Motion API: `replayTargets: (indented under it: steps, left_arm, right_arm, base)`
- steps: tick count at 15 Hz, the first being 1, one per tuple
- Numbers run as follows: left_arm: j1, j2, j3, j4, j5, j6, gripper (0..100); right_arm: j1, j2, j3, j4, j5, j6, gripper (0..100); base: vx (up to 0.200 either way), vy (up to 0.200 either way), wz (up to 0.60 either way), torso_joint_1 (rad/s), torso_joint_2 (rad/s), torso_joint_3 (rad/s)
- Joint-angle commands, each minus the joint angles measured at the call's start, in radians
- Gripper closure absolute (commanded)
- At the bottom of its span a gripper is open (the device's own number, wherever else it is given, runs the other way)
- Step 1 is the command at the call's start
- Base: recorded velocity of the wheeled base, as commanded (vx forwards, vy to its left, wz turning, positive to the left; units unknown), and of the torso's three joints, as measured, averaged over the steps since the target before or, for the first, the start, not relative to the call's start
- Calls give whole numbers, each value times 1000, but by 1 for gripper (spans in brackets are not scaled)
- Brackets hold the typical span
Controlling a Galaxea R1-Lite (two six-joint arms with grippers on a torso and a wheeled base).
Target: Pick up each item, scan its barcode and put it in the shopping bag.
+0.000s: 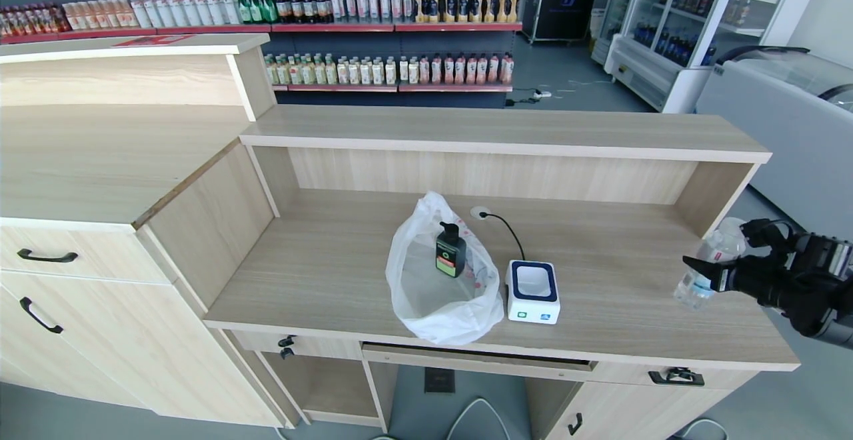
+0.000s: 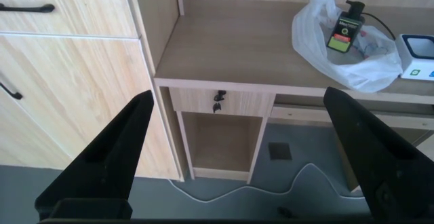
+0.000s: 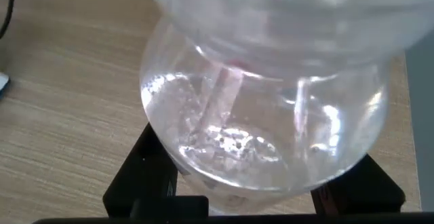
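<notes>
Water bottle [image 1: 701,279] — far right of frame, over tabletop [image 1: 600,260], gripped by right tool [image 1: 723,253]; left tool [image 2: 239,98] wide, empty. Best: present its barcode squarely to scanner [image 1: 532,291], centre frame, before lowering into shopping bag [image 1: 426,300] alongside.

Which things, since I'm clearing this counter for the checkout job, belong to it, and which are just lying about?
Job: water bottle, scanner, shopping bag, pump bottle standing inside the bag.
Just there: shelved drinks, glass-door fridge, chest freezer, all behind the counter.
</notes>
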Motion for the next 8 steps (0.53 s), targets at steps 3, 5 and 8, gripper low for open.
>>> replayTargets:
  steps: [3, 5, 8]
  left_arm:
    - [0, 1, 0, 0, 0, 0, 0]
    - [0, 1, 0, 0, 0, 0, 0]
    - [0, 1, 0, 0, 0, 0, 0]
  right_arm:
    - [51, -383, -27, 366, 50, 249, 100]
    - [119, -686, -31, 681, 260, 424, 100]
    - [228, -841, -2, 797, 323, 565, 100]
  base:
    - [0, 0, 0, 0, 0, 0]
    - [0, 0, 0, 0, 0, 0]
    - [0, 0, 0, 0, 0, 0]
